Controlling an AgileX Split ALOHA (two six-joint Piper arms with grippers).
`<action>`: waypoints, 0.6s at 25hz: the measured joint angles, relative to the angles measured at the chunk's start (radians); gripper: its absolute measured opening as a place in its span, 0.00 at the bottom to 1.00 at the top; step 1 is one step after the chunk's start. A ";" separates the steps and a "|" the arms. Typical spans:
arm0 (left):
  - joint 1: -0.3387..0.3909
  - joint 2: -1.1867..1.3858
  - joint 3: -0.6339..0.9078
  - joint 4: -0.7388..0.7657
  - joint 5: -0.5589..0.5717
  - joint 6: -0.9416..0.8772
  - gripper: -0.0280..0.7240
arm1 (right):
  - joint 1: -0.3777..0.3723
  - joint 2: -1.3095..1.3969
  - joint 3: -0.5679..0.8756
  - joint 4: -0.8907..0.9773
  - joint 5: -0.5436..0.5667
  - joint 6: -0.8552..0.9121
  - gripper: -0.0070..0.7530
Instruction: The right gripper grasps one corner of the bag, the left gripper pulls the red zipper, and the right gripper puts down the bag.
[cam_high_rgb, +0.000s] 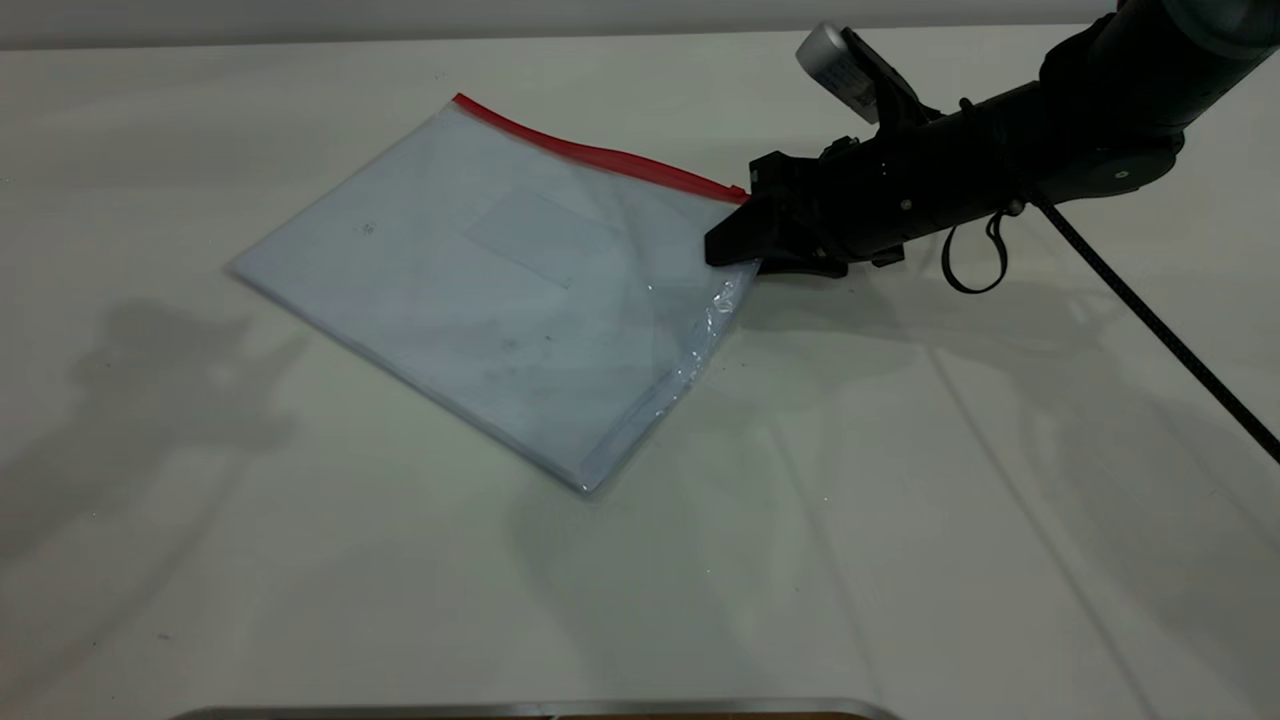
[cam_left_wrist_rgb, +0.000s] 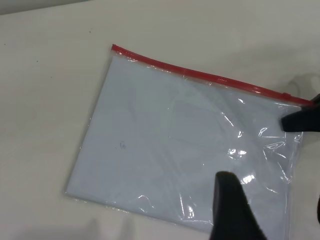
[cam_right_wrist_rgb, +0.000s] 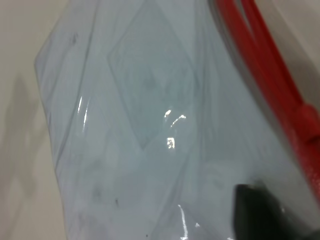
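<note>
The clear bag lies flat on the white table, with pale paper inside and the red zipper along its far edge. My right gripper is closing on the bag's red-tipped right corner, and the crinkled side seam beside it is slightly raised. In the right wrist view one black finger presses on the plastic next to the zipper. My left gripper is open and empty above the bag, away from the zipper. It is out of the exterior view.
The right arm's braided cord runs down to the right across the table. A metal edge shows at the table's front. The right gripper's jaw shows in the left wrist view at the bag's corner.
</note>
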 joint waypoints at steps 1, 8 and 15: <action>0.000 0.000 0.000 0.000 0.000 0.000 0.66 | 0.000 0.000 0.000 0.000 0.004 0.000 0.17; 0.000 0.008 0.000 0.000 -0.022 0.000 0.66 | 0.012 -0.007 -0.007 -0.159 0.175 0.036 0.06; 0.000 0.098 0.000 -0.003 -0.039 0.000 0.66 | -0.040 -0.139 -0.007 -0.810 0.158 0.369 0.05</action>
